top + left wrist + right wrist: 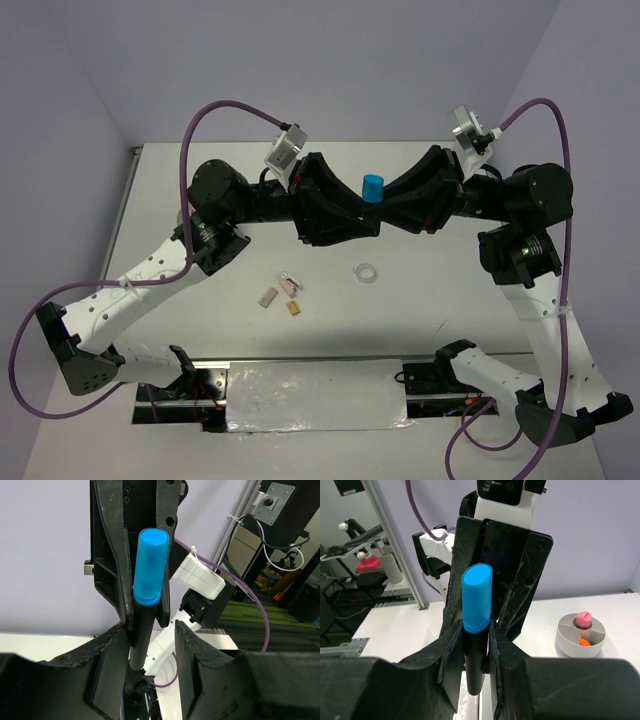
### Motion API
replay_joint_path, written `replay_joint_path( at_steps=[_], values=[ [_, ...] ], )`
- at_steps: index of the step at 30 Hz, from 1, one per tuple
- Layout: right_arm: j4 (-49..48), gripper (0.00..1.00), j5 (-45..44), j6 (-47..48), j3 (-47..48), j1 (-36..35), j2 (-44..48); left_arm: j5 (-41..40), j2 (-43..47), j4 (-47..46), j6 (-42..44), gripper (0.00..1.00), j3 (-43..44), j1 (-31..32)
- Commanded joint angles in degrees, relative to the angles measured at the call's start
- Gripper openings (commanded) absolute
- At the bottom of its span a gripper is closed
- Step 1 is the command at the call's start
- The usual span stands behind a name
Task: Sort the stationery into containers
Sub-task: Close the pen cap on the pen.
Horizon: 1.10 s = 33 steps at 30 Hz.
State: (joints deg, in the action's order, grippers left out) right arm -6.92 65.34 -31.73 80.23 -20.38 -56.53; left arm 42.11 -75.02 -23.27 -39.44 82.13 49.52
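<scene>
**Mid-air marker handoff: who's got it?**

So we're at the bit where both arms meet high over the table (450, 290) with the blue-capped marker (372, 187) standing upright between them. We'd call this the handoff step, with the marker well off the surface and not in any container yet.

In its own wrist view, the right gripper (474, 630) has its jaws pinched nearly closed on the black barrel just under the cap. That one clearly has the marker. The left gripper (150, 630) is a different story. Its jaws stand partly apart, the barrel runs down between them against one pad, and there's a visible gap on the other side. We'd say it's loosely around the marker but not holding it.

Next move, as we read it: the left has to close on the barrel, then the right lets go and the left carries the marker to the white bowl (572, 649). The bowl sits on the table off to one side in the right wrist view. It already has a pink piece (583, 616) and an orange piece (584, 641) in its compartments, so we need to pick a free slot.

In the way: the two claws are nested tight, so any sideways pull could twist the marker loose. From above, the arms hide the bowl completely.

Waiting on the table are the clear ring (366, 272), grey block (268, 297), tan block (294, 309) and a small pale piece (290, 285).
</scene>
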Motion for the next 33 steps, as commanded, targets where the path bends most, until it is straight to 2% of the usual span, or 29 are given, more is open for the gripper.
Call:
replay_joint_path(
  at_steps=[1, 3, 9, 10, 13, 16, 17, 19, 20, 21, 23, 24, 25, 28, 33],
  values=[
    [-1.69, 0.0, -2.76, 0.53, -0.33, -0.18, 0.98, 1.31, -0.3, -6.0, -1.6, 0.52, 0.75, 0.05],
    [-2.13, 0.0, -3.11, 0.09, -0.42, -0.18, 0.99, 1.22, -0.65, -6.26, -1.95, 0.5, 0.67, 0.05],
    [-1.69, 0.0, -5.66, 0.96, -0.51, -0.18, 1.42, 2.19, -1.35, -6.62, -2.22, 0.3, 1.37, 0.05],
    [-1.7, 0.0, -5.92, 0.96, -0.42, -0.18, 1.43, 2.28, -1.44, -6.62, -2.22, 0.17, 1.37, 0.14],
    [-2.4, 0.0, -5.84, 0.44, -0.25, -0.1, 1.34, 2.01, -1.44, -5.92, -1.87, 0.03, 1.46, 0.14],
    [-1.26, 0.0, -5.84, 0.7, -0.07, -0.18, 0.99, 1.4, -1.09, -3.64, 0.14, 0.0, 2.07, 0.05],
    [-0.47, 0.05, -5.75, 0.96, 0.02, -0.18, 0.99, 0.7, -0.92, -2.5, 1.02, 0.0, 2.33, 0.05],
    [1.98, 0.26, -5.75, 2.8, 1.16, -0.18, 0.55, 0.0, 0.05, -1.26, 2.52, 0.0, 2.51, 0.05],
    [6.26, 0.32, -5.75, 4.03, 2.2, -0.1, 0.11, -0.36, 0.31, -0.82, 3.83, 0.0, 2.16, 0.05],
    [8.39, 0.35, -6.01, 5.26, 3.87, -0.1, -0.59, -0.62, 0.66, -0.82, 4.37, 0.0, 1.9, 0.05],
    [10.69, 0.47, -6.8, 6.59, 4.24, -0.18, -0.6, -1.23, 1.37, -0.9, 5.42, 0.0, 1.46, 0.05],
    [11.05, 0.51, -7.07, 6.94, 4.41, -0.18, -0.42, -1.33, 1.55, -0.9, 5.51, 0.0, 1.28, 0.05],
    [12.88, 0.64, -7.5, 7.81, 4.85, -0.1, -0.42, -1.33, 1.46, -0.73, 6.12, 0.0, 1.37, 0.05],
    [17.97, 0.72, -8.74, 9.22, 8.53, -0.1, -1.47, -0.98, 1.2, 1.55, 7.62, 0.0, 1.9, 0.05],
    [22.12, 0.75, -7.69, 10.28, 13.9, -0.1, -2.79, -2.02, 1.46, 2.44, 8.85, 0.0, 0.41, 0.05]
  ],
)
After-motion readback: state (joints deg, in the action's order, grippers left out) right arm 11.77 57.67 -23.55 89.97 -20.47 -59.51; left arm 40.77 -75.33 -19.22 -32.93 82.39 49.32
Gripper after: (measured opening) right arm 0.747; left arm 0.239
